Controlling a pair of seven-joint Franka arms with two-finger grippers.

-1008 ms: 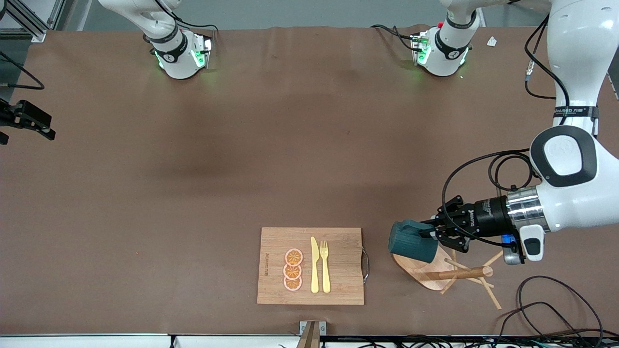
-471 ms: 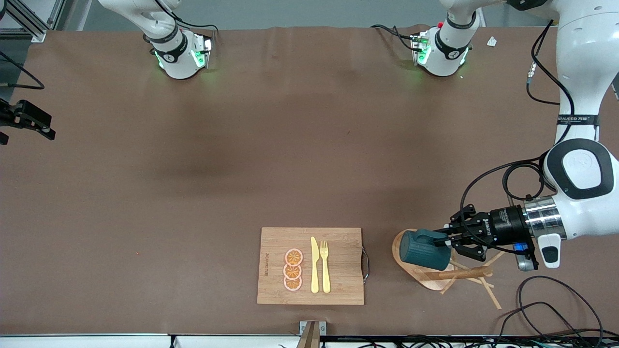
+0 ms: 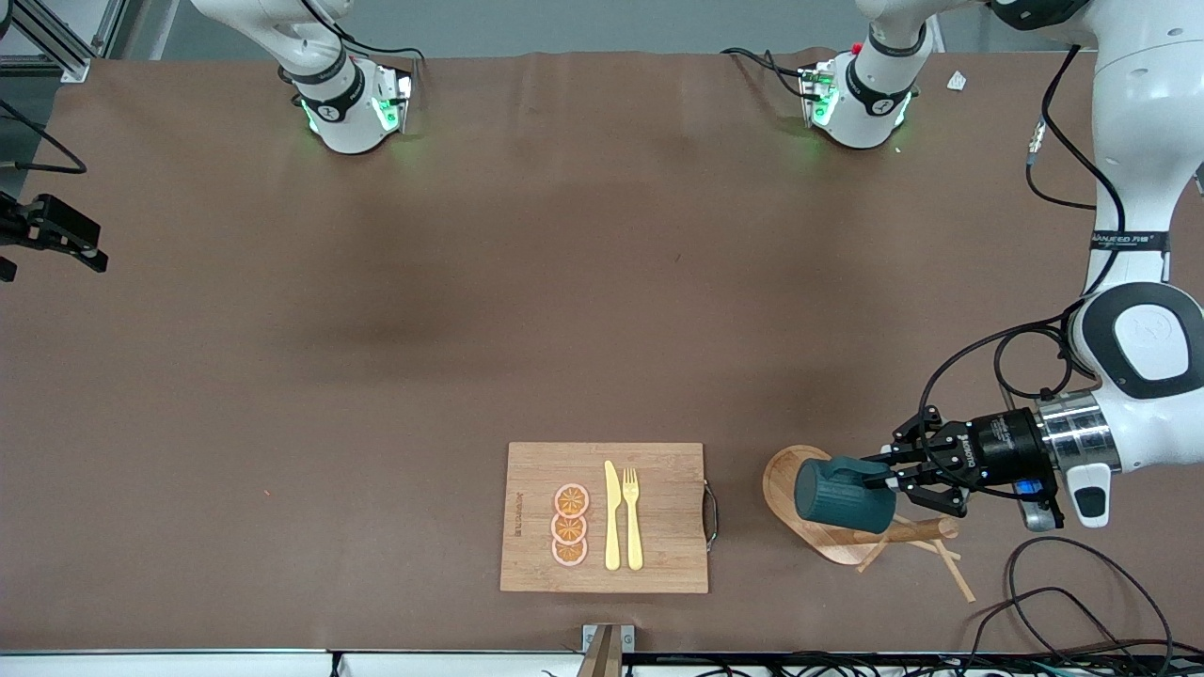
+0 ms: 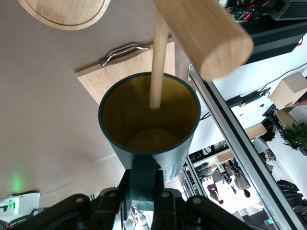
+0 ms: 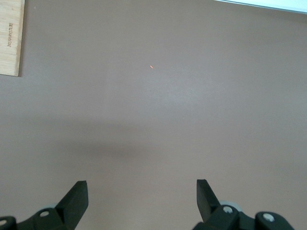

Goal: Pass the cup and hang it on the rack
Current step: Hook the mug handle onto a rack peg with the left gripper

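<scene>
The dark teal cup (image 3: 844,494) lies on its side in the air over the oval base (image 3: 783,478) of the wooden rack, right beside the post (image 3: 898,533). My left gripper (image 3: 886,480) is shut on the cup's small handle (image 4: 144,175). In the left wrist view the yellow inside of the cup (image 4: 149,120) faces the rack, and a thin peg (image 4: 159,62) reaches into its mouth under the thick post (image 4: 204,36). My right gripper (image 5: 141,196) waits open over bare table at the right arm's end, with nothing between its fingers.
A bamboo cutting board (image 3: 604,516) with a metal handle lies beside the rack, toward the right arm's end. It carries three orange slices (image 3: 570,525), a yellow knife (image 3: 612,515) and a fork (image 3: 631,517). Cables (image 3: 1063,602) lie near the front edge by the rack.
My left gripper has carried the cup toward the rack's post and lower, so that a peg now enters the cup's mouth. The right gripper has not moved.
</scene>
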